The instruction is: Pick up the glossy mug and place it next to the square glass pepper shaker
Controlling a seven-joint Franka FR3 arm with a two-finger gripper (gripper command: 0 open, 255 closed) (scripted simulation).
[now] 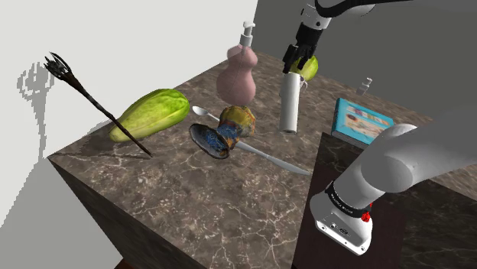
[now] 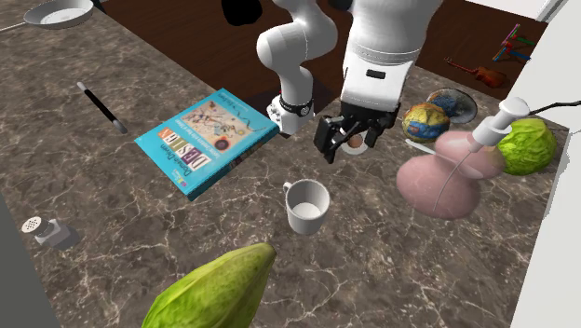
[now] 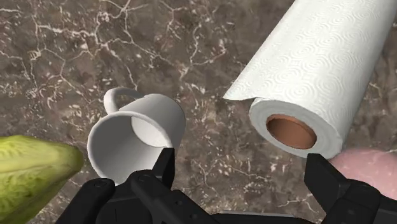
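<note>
Two black fingers [image 3: 163, 167] of the tool [image 3: 240, 159] stand wide apart, with nothing clasped between them. In the wrist view one fingertip shows against the outer wall of the white glossy mug [image 3: 137, 135]. The other rises near the end of the white paper towel roll [image 3: 312, 76], whose brown cardboard core faces the camera. From the shoulder view the tool [image 1: 299, 63] hangs close over the top of that roll [image 1: 289, 103], which lies on its side on the dark brown, white-veined marble worktop [image 1: 191, 206].

The second exterior view puts the tool [image 2: 349, 140] up in the air and apart from the mug [image 2: 307, 206], so the mug is not held. It sits upright on the worktop [image 2: 391, 280], mouth up and empty, its handle turned toward the blue picture book [image 2: 205, 140]. It stands between the book and a large yellow-green gourd [image 2: 214, 289], with a pink pear-shaped pump bottle [image 2: 447, 177] near it toward that view's right. Beyond the bottle lies a wrinkled green leafy head [image 2: 526, 144].

The small square glass pepper shaker [image 2: 48, 230] with a pale cap stands upright by that view's left edge, well apart from the mug. In the shoulder view it [image 1: 367, 84] shows past the book [image 1: 363, 121].
</note>
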